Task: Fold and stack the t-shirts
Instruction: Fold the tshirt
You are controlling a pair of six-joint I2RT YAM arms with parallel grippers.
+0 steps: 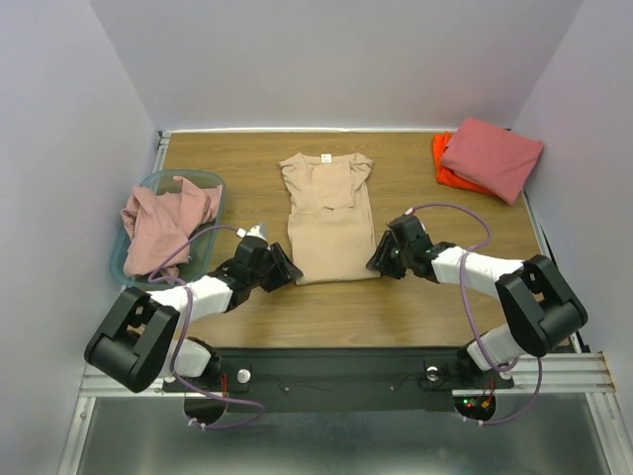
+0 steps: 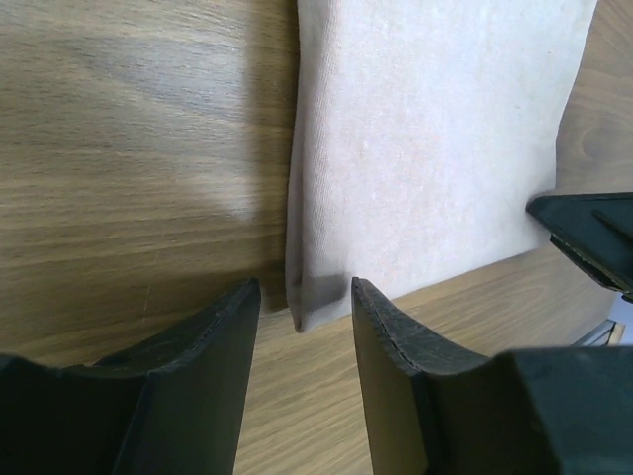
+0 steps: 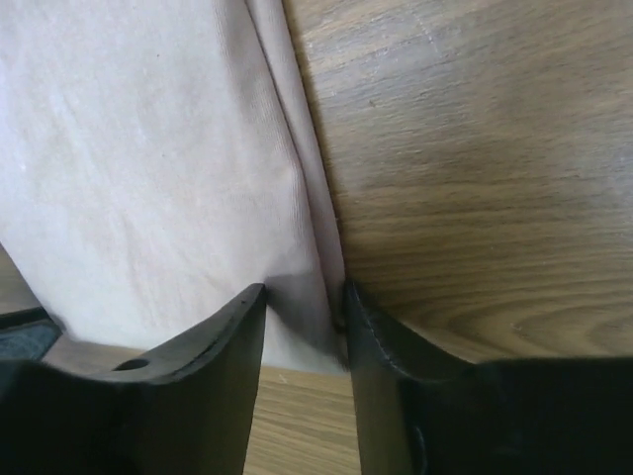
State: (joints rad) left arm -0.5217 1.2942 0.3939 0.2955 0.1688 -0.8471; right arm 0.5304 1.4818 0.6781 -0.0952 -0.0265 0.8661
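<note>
The tan t-shirt [image 1: 326, 213] lies flat mid-table, sides folded in, collar at the far end. My left gripper [image 1: 282, 269] is open at its near left corner; in the left wrist view the corner [image 2: 316, 297] sits just ahead of the gap between the fingertips [image 2: 305, 297]. My right gripper [image 1: 381, 259] is open at the near right corner; in the right wrist view the jaws [image 3: 305, 302] straddle the hem [image 3: 297, 297], the right finger touching its edge. The dusty pink shirt [image 1: 168, 223] is crumpled in the bin. The salmon-red shirt [image 1: 492, 155] lies folded on the orange one [image 1: 443, 163].
The teal plastic bin [image 1: 138, 188] stands at the left edge of the table. The folded stack is in the far right corner. Grey walls enclose the table on three sides. The right gripper's tip shows in the left wrist view [image 2: 593, 237].
</note>
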